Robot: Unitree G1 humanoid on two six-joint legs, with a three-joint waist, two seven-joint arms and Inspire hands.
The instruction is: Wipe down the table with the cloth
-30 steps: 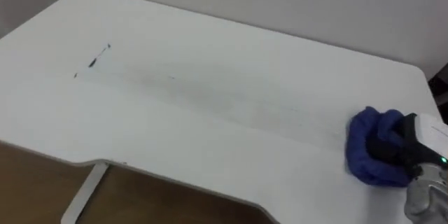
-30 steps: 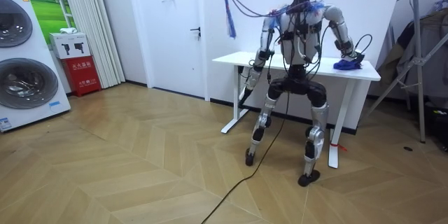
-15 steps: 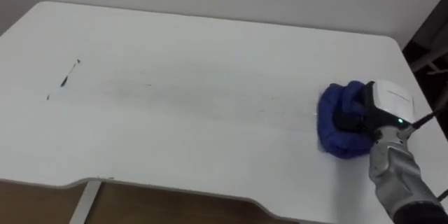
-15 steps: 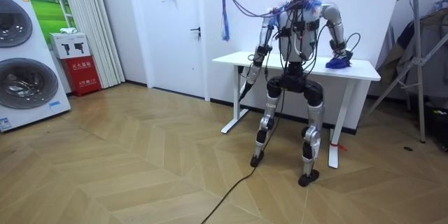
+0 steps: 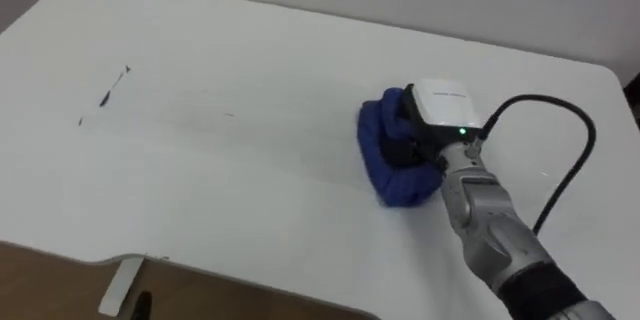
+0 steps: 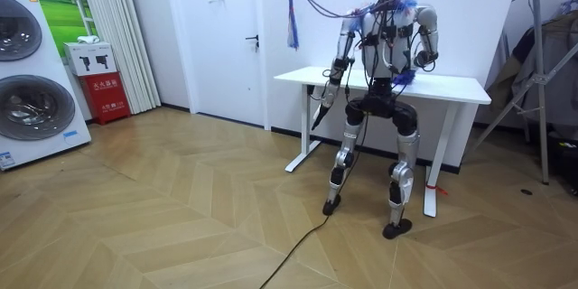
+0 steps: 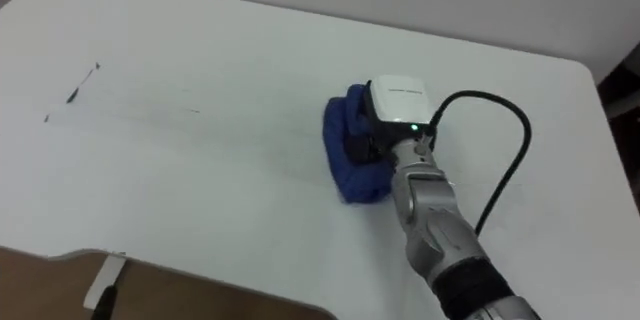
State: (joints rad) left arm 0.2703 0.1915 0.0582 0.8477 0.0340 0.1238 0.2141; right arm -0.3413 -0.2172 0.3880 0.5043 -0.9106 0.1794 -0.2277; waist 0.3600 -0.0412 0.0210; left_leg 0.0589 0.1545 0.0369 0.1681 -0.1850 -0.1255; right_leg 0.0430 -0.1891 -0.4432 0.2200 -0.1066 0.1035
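A crumpled blue cloth [image 5: 383, 165] lies near the middle of the white table [image 5: 250, 200], a little right of centre. My right hand [image 5: 425, 138] presses on its right side, dark fingers curled into the folds. A short dark pen-like mark [image 5: 105, 98] sits at the table's far left, with a faint grey smear [image 5: 215, 113] trailing from it toward the cloth. In the room view I stand at the table's [image 6: 456, 88] front edge with the right hand at the cloth [image 6: 404, 78]. My left hand [image 6: 318, 114] hangs low beside the table's left end.
The table's front edge [image 5: 200, 265] runs along the bottom of the eye view, with a white leg [image 5: 118, 285] below it. The wall is just behind the far edge. In the room view, washing machines [image 6: 32, 72] stand at the left and a rack [image 6: 542, 72] at the right.
My right hand has slid the blue cloth leftward from the table's right end to near its middle. The head camera has shifted as well. The left hand still hangs low.
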